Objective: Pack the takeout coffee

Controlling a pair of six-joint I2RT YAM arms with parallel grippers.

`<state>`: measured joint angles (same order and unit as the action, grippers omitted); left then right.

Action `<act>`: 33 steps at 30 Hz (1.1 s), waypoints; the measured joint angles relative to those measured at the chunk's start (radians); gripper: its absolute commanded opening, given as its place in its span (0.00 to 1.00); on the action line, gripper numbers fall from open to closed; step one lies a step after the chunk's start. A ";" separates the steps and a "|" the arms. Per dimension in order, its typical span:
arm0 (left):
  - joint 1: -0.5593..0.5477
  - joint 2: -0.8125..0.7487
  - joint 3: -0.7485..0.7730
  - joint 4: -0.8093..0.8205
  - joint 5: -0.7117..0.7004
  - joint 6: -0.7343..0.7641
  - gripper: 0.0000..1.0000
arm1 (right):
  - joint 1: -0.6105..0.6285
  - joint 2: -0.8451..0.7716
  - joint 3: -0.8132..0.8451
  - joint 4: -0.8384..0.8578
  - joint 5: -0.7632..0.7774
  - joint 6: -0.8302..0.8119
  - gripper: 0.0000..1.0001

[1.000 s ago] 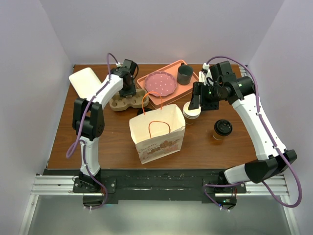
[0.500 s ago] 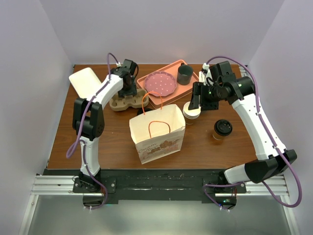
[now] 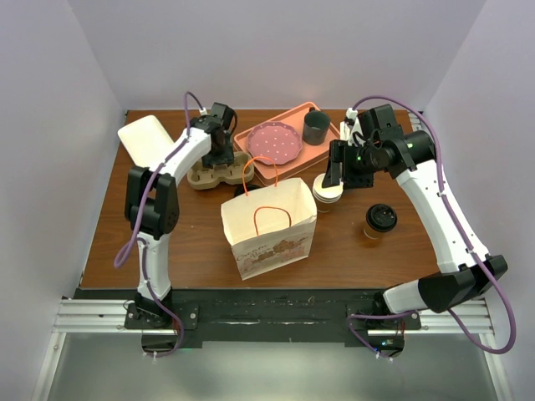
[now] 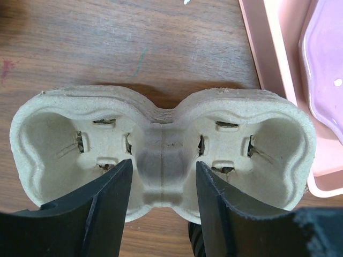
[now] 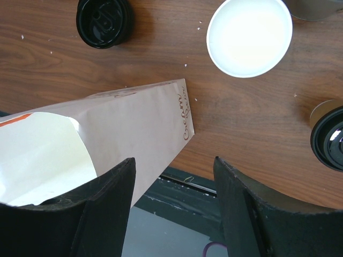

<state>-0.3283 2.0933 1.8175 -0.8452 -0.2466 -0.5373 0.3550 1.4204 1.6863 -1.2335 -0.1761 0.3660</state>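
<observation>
top view, coffee (image 3: 380,220): is standing upright on the table (image 3: 201,251) with its lid on, right of the bag (image 3: 269,219) and well apart from it. Nothing is touching it.
top view, right gripper (image 3: 338,173): is hanging over the stack (image 3: 327,191) of lidless cups, between bag and coffee.
top view, left gripper (image 3: 220,155): is hanging over the carrier (image 3: 214,174), just beside the tray (image 3: 297,160).
left wrist, left gripper (image 4: 161,206): jaws are standing about half apart, straddling the carrier's (image 4: 161,150) middle ridge. A gap is showing on each side, so it is gripping nothing. Both wells are sitting empty.
right wrist, right gripper (image 5: 172,206): jaws are standing wide, holding nothing. Only the bag (image 5: 139,123) and the table edge are showing between them.
right wrist, coffee (image 5: 328,138): is showing at the right edge, cut by the frame, with kraft wall and black lid visible. It is standing apart from the stack (image 5: 250,36).
right wrist, second lid (image 5: 103,21): is lying far left. I cannot tell whether a cup is under it.
handling, judged: probably a light cup, though I cannot tell whether it is filled. The paper wall is likely soft and crushable but grippy. The lid is likely the weak point and could pop off or leak if the cup is tipped.
hold, judged: the right gripper is looking the better placed. Take the wall below the lid rim with wide jaws and a gentle squeeze, keeping the cup upright.
</observation>
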 measured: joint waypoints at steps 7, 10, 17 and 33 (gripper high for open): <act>0.000 0.003 -0.019 0.007 0.000 0.000 0.46 | 0.000 0.000 0.000 0.000 0.000 0.000 0.63; 0.000 0.003 -0.021 0.010 0.000 0.000 0.44 | 0.000 0.000 0.000 0.000 0.000 0.000 0.63; 0.000 0.003 -0.012 -0.002 -0.001 0.000 0.44 | 0.000 0.000 0.000 0.000 0.000 0.000 0.63; 0.000 0.003 0.026 -0.033 -0.012 0.006 0.38 | 0.000 0.000 -0.004 0.002 -0.004 0.000 0.63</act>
<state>-0.3283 2.0968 1.8431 -0.8780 -0.2584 -0.5308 0.3550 1.4204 1.6825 -1.2320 -0.1802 0.3664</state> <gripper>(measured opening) 0.412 0.635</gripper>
